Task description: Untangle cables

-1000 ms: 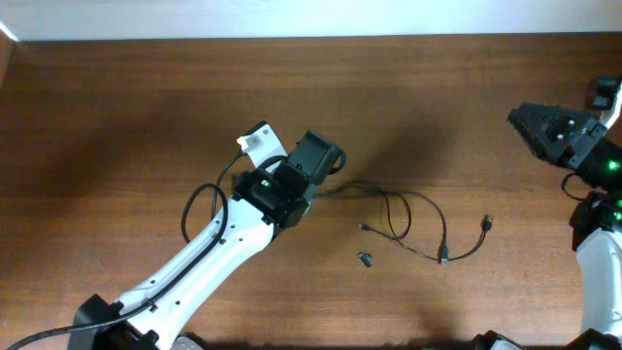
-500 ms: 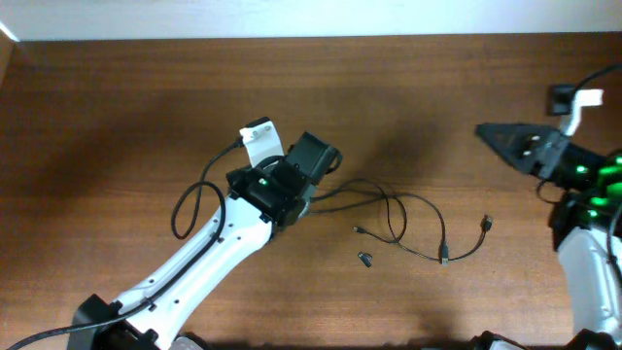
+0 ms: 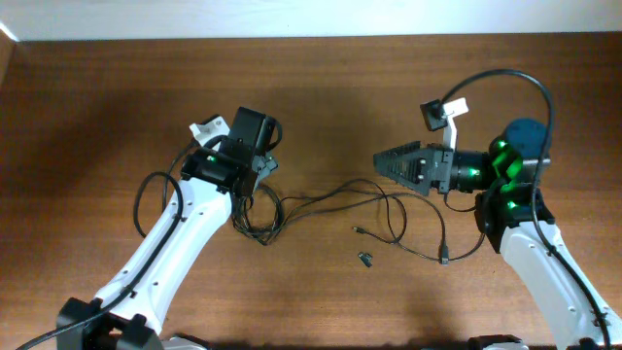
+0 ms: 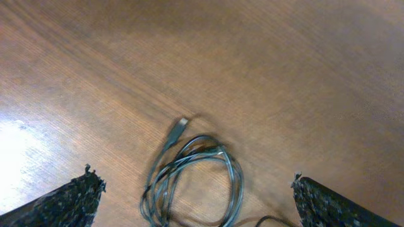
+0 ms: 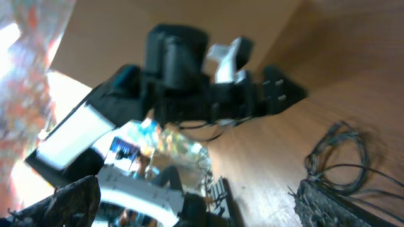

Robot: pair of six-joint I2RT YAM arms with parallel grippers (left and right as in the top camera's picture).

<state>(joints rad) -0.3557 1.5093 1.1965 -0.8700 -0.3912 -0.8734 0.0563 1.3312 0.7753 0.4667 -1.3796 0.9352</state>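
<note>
Overhead shows you the cables (image 3: 389,209) lying left-to-right mid-table, their coiled end just toward the near edge from your wide-spread left gripper (image 3: 260,167), the loose strands likewise from your spread right gripper (image 3: 387,163).

Overhead: high above the table (image 3: 97,87), facing down at a slant, far off, whole scene in frame.
Left wrist: close over the table, facing down between own fingertips (image 4: 63,202) at the lower corners.
Right wrist: low and tilted, facing across toward the left arm (image 5: 183,75).
Shared: coil of cables (image 4: 196,183) in all three views.
</note>
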